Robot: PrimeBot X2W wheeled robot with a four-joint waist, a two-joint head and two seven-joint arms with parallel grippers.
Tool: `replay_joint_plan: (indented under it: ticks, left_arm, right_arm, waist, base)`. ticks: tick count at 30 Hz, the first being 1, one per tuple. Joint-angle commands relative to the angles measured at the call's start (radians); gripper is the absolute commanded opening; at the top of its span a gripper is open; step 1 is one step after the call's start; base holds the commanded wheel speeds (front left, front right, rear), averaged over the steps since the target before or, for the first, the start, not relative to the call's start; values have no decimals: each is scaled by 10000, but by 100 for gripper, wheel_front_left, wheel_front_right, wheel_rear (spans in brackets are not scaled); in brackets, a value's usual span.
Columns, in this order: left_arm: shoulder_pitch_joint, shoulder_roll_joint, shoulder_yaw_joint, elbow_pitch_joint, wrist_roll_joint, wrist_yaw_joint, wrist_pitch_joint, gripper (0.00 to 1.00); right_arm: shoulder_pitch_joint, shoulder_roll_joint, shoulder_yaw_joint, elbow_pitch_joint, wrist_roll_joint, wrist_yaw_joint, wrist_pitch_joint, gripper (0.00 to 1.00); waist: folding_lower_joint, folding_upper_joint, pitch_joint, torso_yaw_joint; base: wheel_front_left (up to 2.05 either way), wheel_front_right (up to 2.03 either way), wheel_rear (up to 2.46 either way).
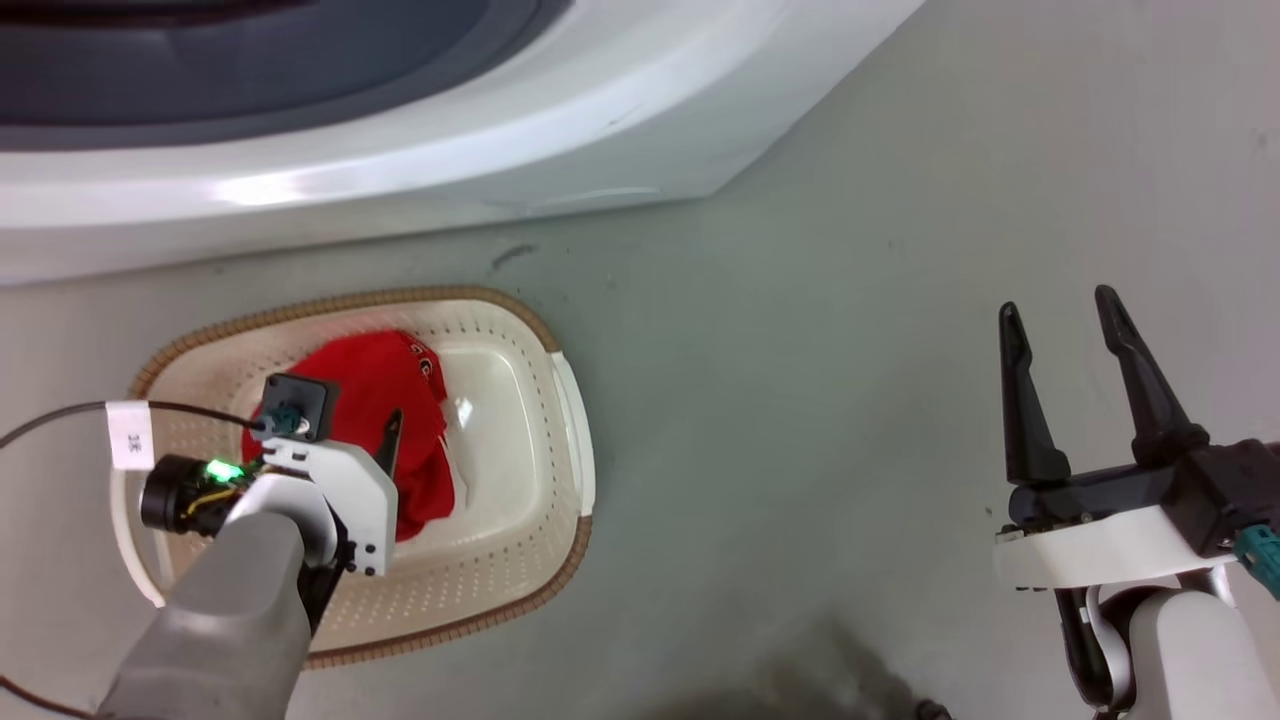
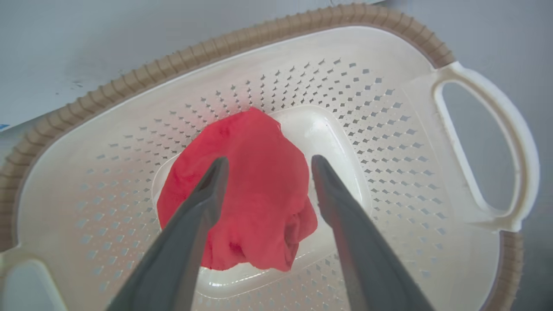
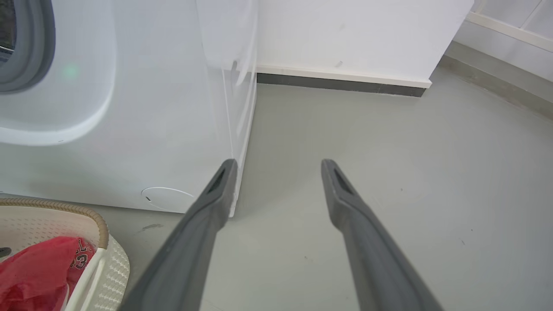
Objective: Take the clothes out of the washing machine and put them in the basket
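While the left gripper (image 2: 268, 160) hangs over the basket (image 2: 302, 21) with its two fingers spread wide and nothing clamped between them, the clothes (image 2: 255, 190) lie as a crumpled red heap on the basket's bottom, in the middle of the left wrist view, partly behind the fingertips; whether the tips touch the cloth cannot be told. In the head view the basket sits at the lower left of the frame on the grey floor (image 1: 800, 400), just below the white front of the washer (image 1: 400, 170), which runs across the top left. There the red heap fills the left half of the basket and is partly hidden by the left wrist, where a green light (image 1: 222, 468) glows and a dark cable with a white tag (image 1: 130, 435) leads off to the left edge. The right half of the basket's bottom is bare. The right gripper (image 1: 1057, 303) stands at the right of the head view, fingers apart and holding nothing, over the floor and well apart from the basket. In the right wrist view its fingers frame the washer's lower corner and the floor, with the grey door ring at the upper left, the basket and red cloth at the lower left corner, and a white wall (image 3: 345, 34) with dark skirting across the top.
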Motion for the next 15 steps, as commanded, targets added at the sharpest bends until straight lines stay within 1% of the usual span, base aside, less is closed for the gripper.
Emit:
replay_joint_plan:
  ticks: [1,7,11,15]
  left_arm:
    - [184,11,49,-103,-19,8,-42,100]
    - [1101,153,723,-1343,-67,173,-34,100]
    - [1717,118,1563,-2568,-75,428,-36,100]
    - [2492,58,2296,-3931,331,611,-35,100]
  right_arm:
    - [-75,-5,5,38,-14,-7,-23,100]
    - [148,-6,-64,321,-89,-7,-23,100]
    - [420,-6,-287,426,-165,-7,-22,100]
    - [634,-5,-408,574,-245,-7,-22,100]
  waist:
    - [-1,0,-411,69]
    - [-1,0,-1651,250]
    - [-1,0,-2372,478]
    - [-1,0,-2965,657]
  base:
    - [0,0,0]
    - [0,0,0]
    - [0,0,0]
    - [0,0,0]
